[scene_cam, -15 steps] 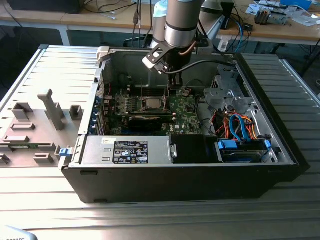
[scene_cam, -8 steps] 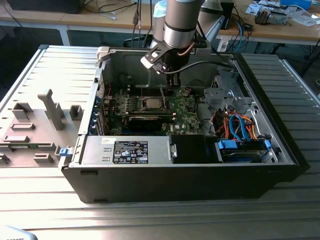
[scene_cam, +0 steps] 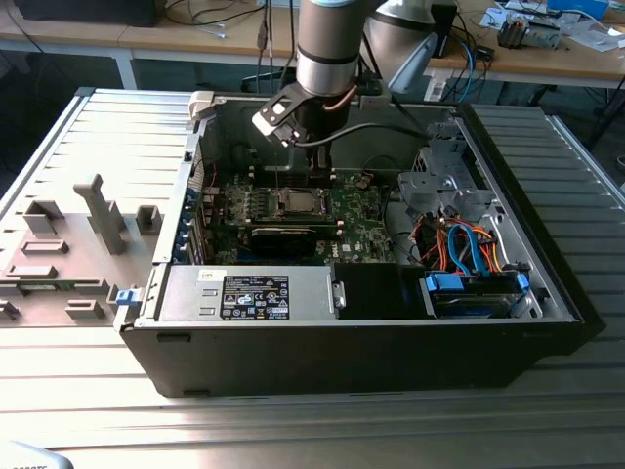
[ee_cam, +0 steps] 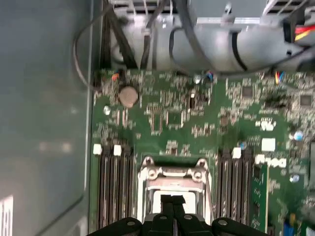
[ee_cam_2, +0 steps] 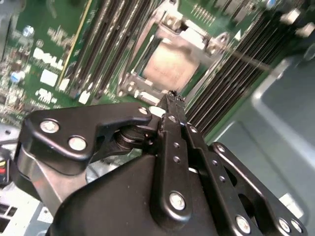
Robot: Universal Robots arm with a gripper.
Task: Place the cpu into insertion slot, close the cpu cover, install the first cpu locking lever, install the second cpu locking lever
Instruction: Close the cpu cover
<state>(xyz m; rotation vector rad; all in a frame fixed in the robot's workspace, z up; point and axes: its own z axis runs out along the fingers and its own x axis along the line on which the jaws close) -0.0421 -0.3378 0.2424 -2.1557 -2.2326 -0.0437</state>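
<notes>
In the exterior view, a grey robot arm is reaching down into an open black metal computer case (scene_cam: 361, 342) that is lying on a ribbed grey metal table (scene_cam: 312, 430). Its black gripper (scene_cam: 318, 168) is hanging over the green motherboard (scene_cam: 356, 220), just behind the insertion slot (scene_cam: 298, 213), a small dark square socket with a silvery rim. The cpu (scene_cam: 299, 201), a small flat square chip with a pale silver top, is sitting in that slot. A long black card (scene_cam: 283, 234) is lying just in front of it.

In the second wrist view, the gripper (ee_cam_2: 172, 98) is keeping its fingers pressed together, with nothing visible between them, and its tip is hovering just beside the socket's edge. The cpu (ee_cam_2: 170, 66) is lying inside the slot. The cpu cover (ee_cam_2: 132, 81), a thin silvery metal frame plate with a square window, is lying around it; whether it is fully down I cannot tell. Long narrow black memory slots (ee_cam_2: 106, 39) are running along both sides.

In the first wrist view, the gripper (ee_cam: 172, 199) is pointing its joined fingertips at the pale chip. The cpu cover (ee_cam: 172, 173) is framing it between the memory slots (ee_cam: 114, 191). A round silver coin battery (ee_cam: 128, 96) is sitting well apart on the board.
</notes>
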